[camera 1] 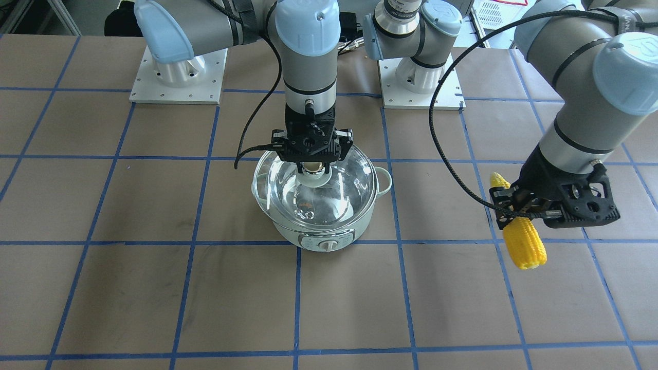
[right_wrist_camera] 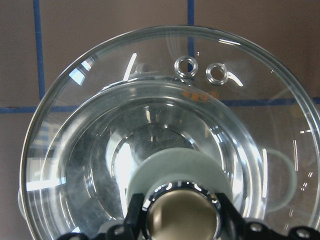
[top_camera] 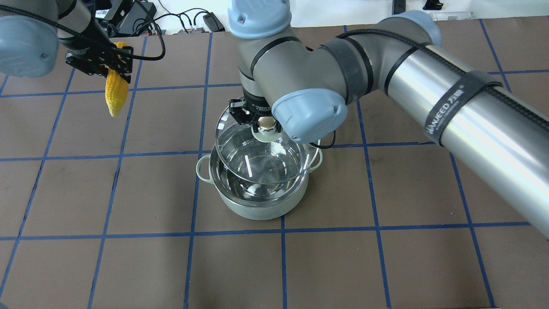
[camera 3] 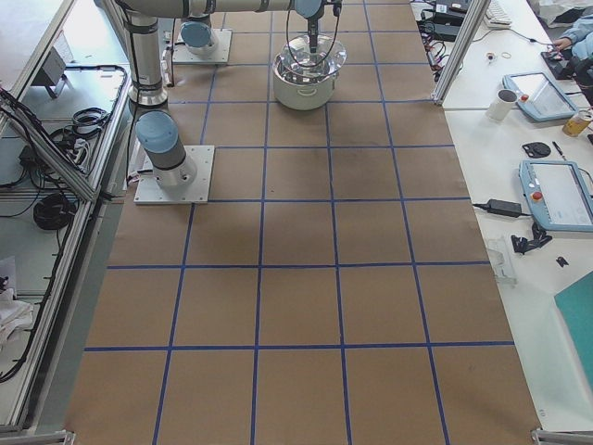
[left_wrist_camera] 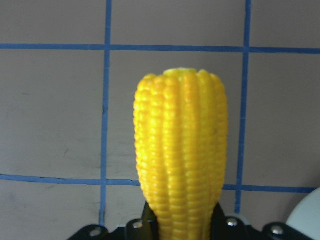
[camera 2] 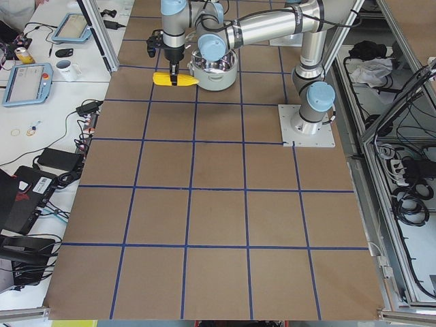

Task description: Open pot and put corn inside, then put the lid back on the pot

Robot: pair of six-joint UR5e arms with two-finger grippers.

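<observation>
The mint-green pot [camera 1: 318,234] stands at the table's middle, with its knob panel facing away from the robot; it also shows in the overhead view [top_camera: 257,210]. My right gripper [camera 1: 312,165] is shut on the knob of the glass lid [camera 1: 334,190] and holds the lid a little above the pot's rim, slightly tilted. Through the lid [right_wrist_camera: 150,100] I see the shiny steel interior. My left gripper [top_camera: 112,64] is shut on the yellow corn [top_camera: 116,94] and holds it in the air well to the pot's left, with its blunt end sticking out [left_wrist_camera: 180,150].
Two arm base plates [camera 1: 177,77] [camera 1: 421,82] sit at the robot's edge of the table. A black cable [camera 1: 442,133] loops off the left arm. Side desks hold tablets and a mug [camera 3: 505,104]. The brown table has a blue tape grid.
</observation>
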